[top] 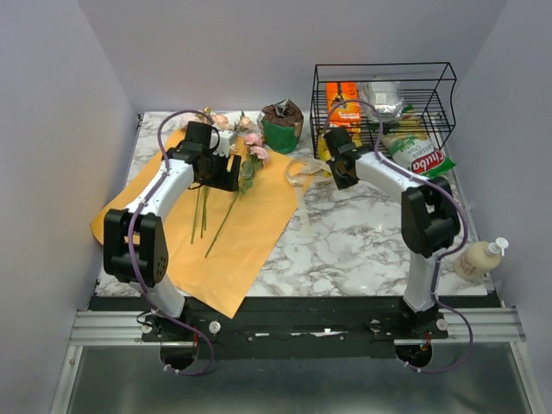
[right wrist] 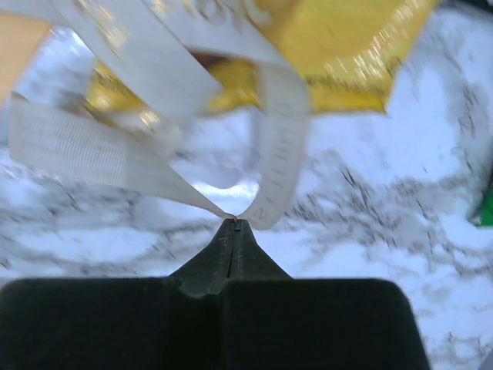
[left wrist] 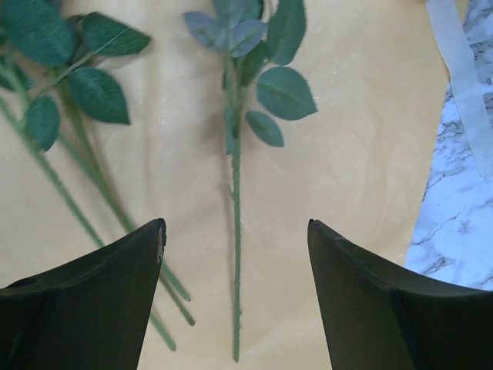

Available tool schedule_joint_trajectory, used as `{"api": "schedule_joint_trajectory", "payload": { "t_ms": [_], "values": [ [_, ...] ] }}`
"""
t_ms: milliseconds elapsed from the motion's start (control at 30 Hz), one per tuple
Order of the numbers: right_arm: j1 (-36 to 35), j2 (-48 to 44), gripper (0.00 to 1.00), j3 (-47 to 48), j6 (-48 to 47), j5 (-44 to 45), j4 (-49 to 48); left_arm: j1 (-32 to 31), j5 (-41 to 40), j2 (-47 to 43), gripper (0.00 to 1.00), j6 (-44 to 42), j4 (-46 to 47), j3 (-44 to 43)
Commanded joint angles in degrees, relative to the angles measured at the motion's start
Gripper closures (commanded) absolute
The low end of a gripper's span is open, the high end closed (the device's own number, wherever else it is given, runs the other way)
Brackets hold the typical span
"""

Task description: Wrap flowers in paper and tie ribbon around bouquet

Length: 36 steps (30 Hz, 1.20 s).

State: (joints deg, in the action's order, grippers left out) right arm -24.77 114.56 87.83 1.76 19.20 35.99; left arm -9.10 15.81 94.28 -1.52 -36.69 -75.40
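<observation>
Now: flowers (top: 252, 148) lying on orange paper (top: 250, 237), blooms toward far edge, stems pointing near. Paper flat on table (top: 371, 241), left side, not wrapped round flowers. Left tool (left wrist: 235, 225) wide apart above stems, gripping nothing; one stem between its fingers in wrist view, others beside left finger. Ribbon (right wrist: 281, 146) in loose loops on table just right of paper, near yellow packet (right wrist: 350, 54). Right tool (right wrist: 235, 225) pinched tight on ribbon loop. Wire basket (top: 384, 78) with snack packs at far right.
</observation>
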Motion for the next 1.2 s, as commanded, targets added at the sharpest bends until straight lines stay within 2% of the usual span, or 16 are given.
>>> {"api": "schedule_joint_trajectory", "payload": {
  "t_ms": [0,233,367,467,567,600,633,667,700,733,867,900,967,1000,1067,1167],
  "values": [
    [4.20,-12.50,0.99,-11.33,1.84,1.36,-1.09,-2.40,-2.98,6.61,0.15,-4.54,3.90,-2.64],
    [17.90,-31.40,0.99,-24.01,2.64,0.58,-1.53,-4.08,-4.38,15.84,0.12,-4.90,5.05,-9.32],
    [25.72,-39.67,1.00,-23.33,2.20,-0.75,-0.75,-4.61,-5.18,21.72,0.15,-3.85,4.43,-13.54],
    [30.11,-44.76,0.99,-18.34,1.32,-1.35,0.75,-4.87,-5.09,24.10,0.26,-3.06,3.55,-14.86],
    [31.28,-47.85,0.99,-14.37,-1.22,-5.81,0.14,-5.05,-4.83,25.16,0.44,-2.70,3.29,-14.96],
    [31.28,-48.12,0.99,-12.79,-3.67,-8.54,-0.39,-5.05,-4.91,25.25,0.57,-2.53,3.03,-15.04],
    [31.28,-48.20,0.99,-12.60,-3.78,-11.35,-0.57,-5.05,-4.92,25.43,0.65,-2.44,2.94,-14.96],
    [30.93,-48.03,0.96,-12.68,-3.78,-16.95,-0.83,-5.05,-4.83,25.60,0.73,-2.35,2.68,-15.30],
    [30.49,-47.94,0.88,-13.73,-3.26,-18.66,-1.96,-5.05,-4.83,25.69,0.93,-2.09,2.33,-15.39],
    [29.70,-47.77,0.83,-14.78,-2.99,-18.93,-2.67,-4.96,-5.00,25.78,1.00,-1.48,1.97,-15.66],
    [18.67,-45.15,0.59,-19.27,-4.74,-24.11,-8.12,-4.08,-5.01,21.67,1.00,1.25,1.35,-16.63],
    [16.27,-44.00,0.50,-19.54,-7.27,-24.30,-9.17,-3.56,-3.26,20.17,1.00,1.60,1.79,-16.63],
    [10.66,-41.10,0.41,-18.84,-10.01,-25.00,-9.44,-1.37,-1.41,15.88,1.00,5.72,2.32,-16.89],
    [9.23,-37.61,0.26,-18.23,-11.94,-25.26,-9.36,-0.57,0.60,14.54,1.00,6.96,2.58,-16.98],
    [6.34,-34.25,0.08,-15.96,-13.44,-25.36,-9.44,2.49,1.76,11.47,1.00,9.50,2.85,-16.72],
    [3.00,-26.26,0.04,-12.87,-17.13,-22.91,-8.83,5.67,3.69,9.35,1.00,11.71,3.81,-14.44]
  ]
}}
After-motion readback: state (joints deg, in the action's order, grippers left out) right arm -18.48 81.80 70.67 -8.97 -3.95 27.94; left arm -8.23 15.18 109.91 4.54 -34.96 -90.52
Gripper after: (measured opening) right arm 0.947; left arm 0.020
